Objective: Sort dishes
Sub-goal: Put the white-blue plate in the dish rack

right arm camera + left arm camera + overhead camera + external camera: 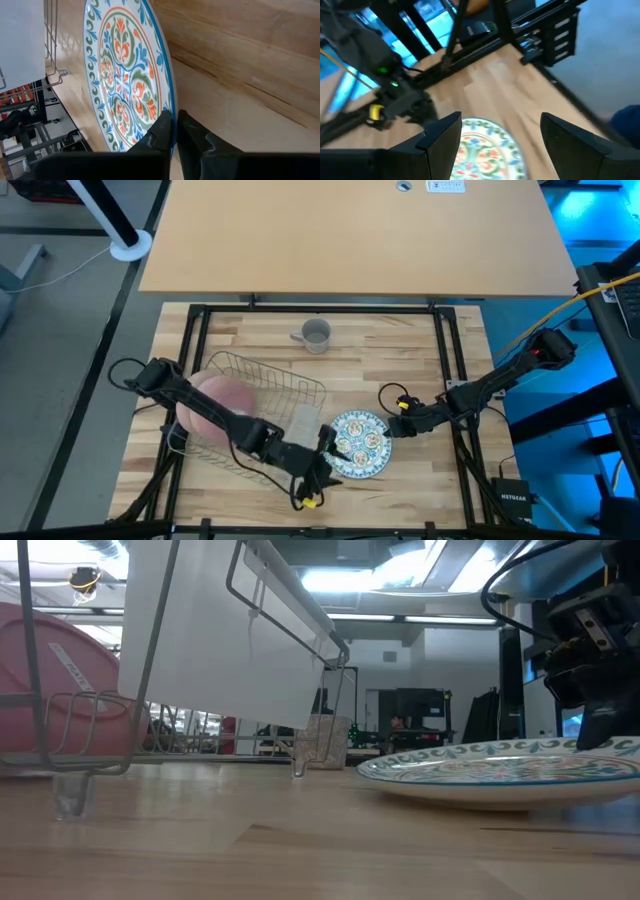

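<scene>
Butcher-block table (420,360) carried a wire dish rack (262,395) at left, a salmon-pink plate (215,405) standing in it, a grey mug (315,335) farther back. Patterned plate (360,443) lay flat, face up, just right of the rack — pinched at its right rim by the right gripper (175,127), fingers closed on the edge. Left gripper (500,132) hovered at the plate's left edge, fingers spread wide — plate visible between them, not touched.
</scene>
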Robot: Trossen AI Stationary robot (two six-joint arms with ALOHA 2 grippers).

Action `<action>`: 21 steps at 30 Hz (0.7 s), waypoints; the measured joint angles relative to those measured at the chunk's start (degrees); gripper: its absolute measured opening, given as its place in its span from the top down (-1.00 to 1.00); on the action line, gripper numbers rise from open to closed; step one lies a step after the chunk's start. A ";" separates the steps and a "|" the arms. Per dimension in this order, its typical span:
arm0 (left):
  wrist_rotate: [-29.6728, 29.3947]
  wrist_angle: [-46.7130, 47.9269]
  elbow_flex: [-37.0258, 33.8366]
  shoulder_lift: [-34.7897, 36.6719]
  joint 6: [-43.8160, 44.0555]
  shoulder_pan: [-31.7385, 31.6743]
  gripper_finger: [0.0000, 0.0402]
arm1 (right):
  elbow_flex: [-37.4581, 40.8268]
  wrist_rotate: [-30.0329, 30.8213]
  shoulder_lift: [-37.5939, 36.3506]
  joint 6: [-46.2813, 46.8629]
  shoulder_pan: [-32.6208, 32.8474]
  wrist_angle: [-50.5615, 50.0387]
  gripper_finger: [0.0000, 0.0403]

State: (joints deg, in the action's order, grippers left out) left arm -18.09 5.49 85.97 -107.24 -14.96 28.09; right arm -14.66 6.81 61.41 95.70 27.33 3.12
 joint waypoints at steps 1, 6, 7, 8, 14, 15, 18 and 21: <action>-0.01 0.21 0.00 -0.02 1.45 0.66 -0.30 | -0.01 0.00 0.00 0.00 0.00 0.00 0.91; -0.20 1.14 0.00 -0.25 5.51 4.56 -0.30 | -0.02 0.00 0.00 0.00 0.00 -0.05 0.91; -0.46 1.08 0.00 -0.53 6.08 5.34 -0.30 | -0.02 0.00 0.00 0.00 0.00 -0.07 0.91; -0.57 1.21 0.00 -0.93 6.60 6.11 -0.30 | -0.02 0.00 0.00 0.00 0.00 -0.06 0.91; -1.63 0.92 0.00 -6.13 5.32 8.90 -0.30 | -0.02 -0.40 -0.02 1.59 0.00 0.10 0.91; -2.17 0.42 -0.02 -7.32 4.93 9.06 -0.30 | -0.02 -0.52 -0.02 1.77 0.00 0.12 0.91; -5.21 -4.10 -0.04 -11.04 2.58 9.06 -0.30 | -0.02 -1.48 -0.02 2.40 0.00 0.29 0.91; -8.20 -9.58 -0.04 -13.98 -0.83 8.56 -0.30 | -0.02 -2.04 -0.02 4.65 0.01 0.38 0.91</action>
State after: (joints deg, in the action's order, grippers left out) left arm -26.29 -4.08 85.93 -121.23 -15.79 36.65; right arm -14.68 4.77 61.39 100.35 27.34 3.50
